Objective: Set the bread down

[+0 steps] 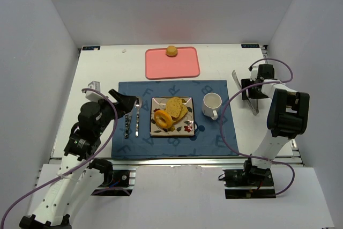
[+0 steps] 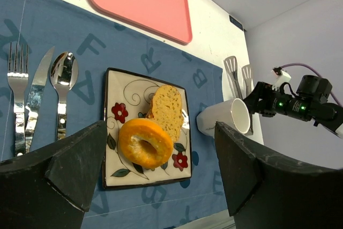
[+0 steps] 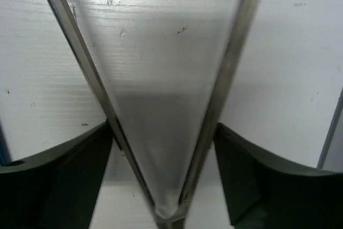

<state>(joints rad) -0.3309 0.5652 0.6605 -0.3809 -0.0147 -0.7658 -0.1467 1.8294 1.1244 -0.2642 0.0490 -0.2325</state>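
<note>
The ring-shaped roll (image 2: 143, 142) is sitting on the near-left part of the flowered square plate (image 2: 134, 87). The toasted bread slices (image 1: 177, 108) are lying just behind it, overlapping one another and leaning against the roll. The plate is resting in the middle of a blue lettered placemat (image 1: 211, 138).

To the left of the plate, a fork (image 2: 19, 100), a knife (image 2: 35, 97) and a spoon (image 2: 63, 76) are lying side by side on the mat. A white mug (image 1: 211, 103) is standing just to the plate's right. Beyond the mat, a pink tray (image 1: 185, 65) is carrying a small round bun (image 1: 171, 51) near its far edge.

The left gripper (image 1: 120, 101) is hovering over the far ends of the cutlery. Its fingers are spread wide and holding nothing, and its camera is looking across at the plate.

The right gripper (image 3: 163, 130) is hanging low over the metal tongs (image 3: 99, 87), which are lying on the bare white table (image 3: 300, 52) to the right of the mat. Its fingers are spread, straddling the tongs' two arms near the hinge. I cannot tell whether they are touching the metal.
</note>
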